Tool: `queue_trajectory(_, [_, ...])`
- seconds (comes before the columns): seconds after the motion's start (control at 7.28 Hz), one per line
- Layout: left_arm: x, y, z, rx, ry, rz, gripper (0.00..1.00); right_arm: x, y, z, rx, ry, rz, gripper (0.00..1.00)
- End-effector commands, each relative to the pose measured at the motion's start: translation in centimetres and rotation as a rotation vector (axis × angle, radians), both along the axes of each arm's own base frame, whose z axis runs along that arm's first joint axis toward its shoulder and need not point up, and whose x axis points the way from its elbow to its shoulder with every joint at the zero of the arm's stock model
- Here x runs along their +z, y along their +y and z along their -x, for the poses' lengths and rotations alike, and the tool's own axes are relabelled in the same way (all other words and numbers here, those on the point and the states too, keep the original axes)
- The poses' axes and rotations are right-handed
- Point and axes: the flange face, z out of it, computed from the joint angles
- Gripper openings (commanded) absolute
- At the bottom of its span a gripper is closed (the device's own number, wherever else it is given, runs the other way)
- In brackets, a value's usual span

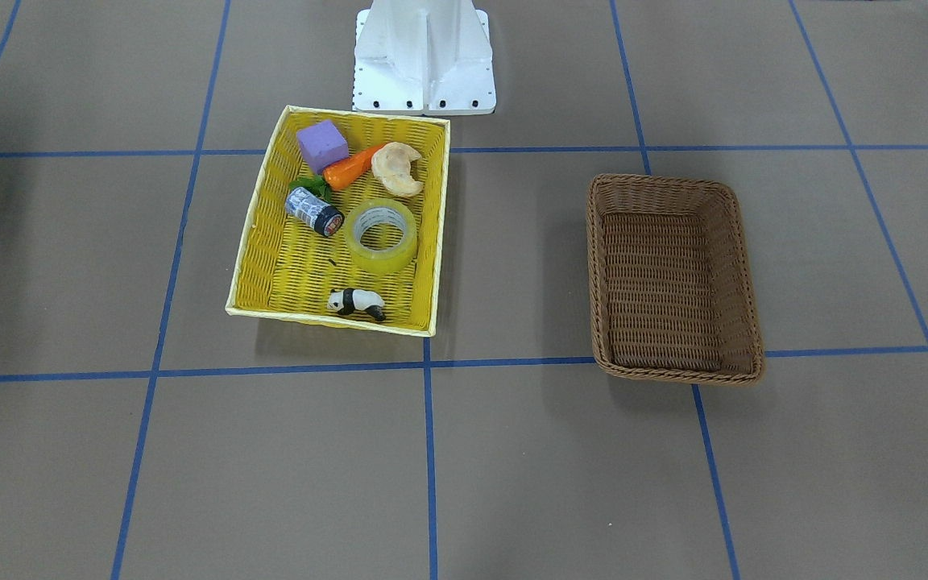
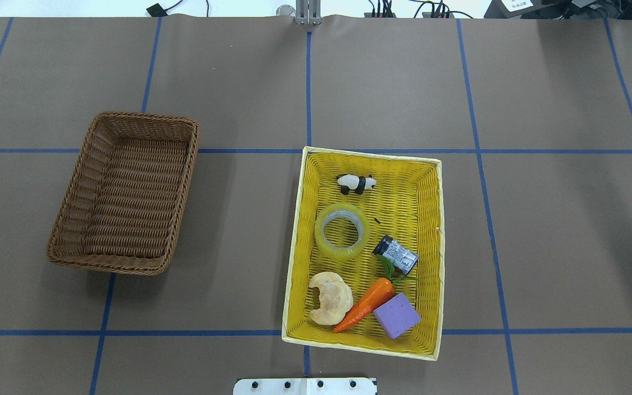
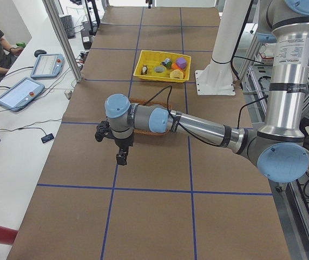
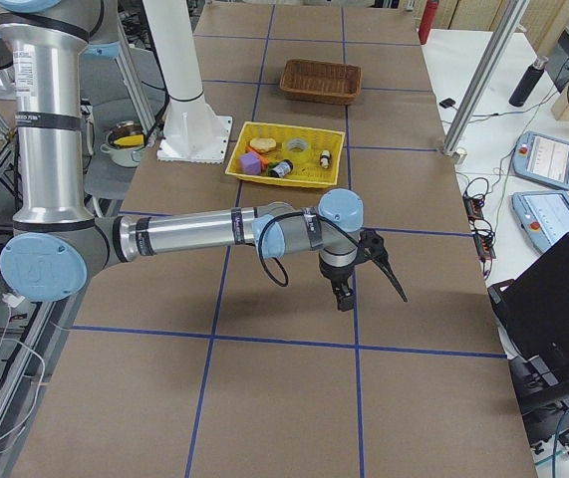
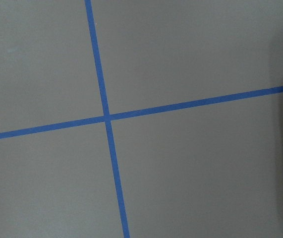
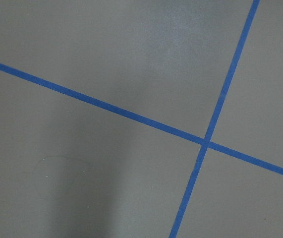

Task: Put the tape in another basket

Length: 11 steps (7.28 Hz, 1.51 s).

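The tape (image 1: 383, 259) is a yellowish-green roll lying flat in the bright yellow basket (image 1: 258, 242); it also shows in the overhead view (image 2: 342, 253). The brown wicker basket (image 1: 657, 182) stands empty apart from it, at the overhead view's left (image 2: 146, 116). My left gripper (image 3: 122, 157) shows only in the exterior left view, well above the table beyond the brown basket; I cannot tell if it is open. My right gripper (image 4: 343, 297) shows only in the exterior right view, well above the table away from the yellow basket; I cannot tell its state. Both wrist views show only table.
The yellow basket also holds a panda figure (image 2: 356, 183), a small grey cylinder with black cap (image 2: 396, 255), a carrot (image 2: 365, 304), a purple block (image 2: 396, 315) and a bread piece (image 2: 329, 298). The robot's white base (image 1: 424, 56) stands behind it. Operator desks with tablets line the table's far edge.
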Motion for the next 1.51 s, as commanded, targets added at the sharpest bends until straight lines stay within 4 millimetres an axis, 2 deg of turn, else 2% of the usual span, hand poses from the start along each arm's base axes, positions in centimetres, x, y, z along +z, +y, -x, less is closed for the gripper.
queue_trajectory(0.0, [-0.5, -0.1, -0.1, 0.002, 0.008, -0.034, 0.98, 1.5, -0.2, 0.2, -0.003, -0.008, -0.028, 1.0])
queue_trajectory(0.41, [-0.7, 0.4, -0.3, 0.004, 0.038, -0.032, 0.98, 1.2, -0.2, 1.5, -0.031, -0.041, -0.028, 1.0])
queue_trajectory(0.82, [-0.4, 0.7, -0.3, 0.004, 0.036, -0.025, 0.98, 2.2, 0.1, 2.2, -0.054, -0.083, 0.001, 1.0])
queue_trajectory(0.96, [-0.2, 0.9, -0.3, 0.005, 0.037, -0.021, 0.98, 1.9, 0.2, 2.5, -0.063, -0.103, 0.002, 1.0])
queue_trajectory(1.24, [-0.2, 1.0, -0.4, 0.006, 0.043, -0.018, 0.98, 0.9, 0.2, 4.9, -0.109, -0.119, -0.011, 1.0])
queue_trajectory(1.37, [-0.2, 1.0, -0.4, 0.006, 0.043, -0.018, 0.98, -1.1, 0.3, 5.9, -0.132, -0.138, -0.044, 1.0])
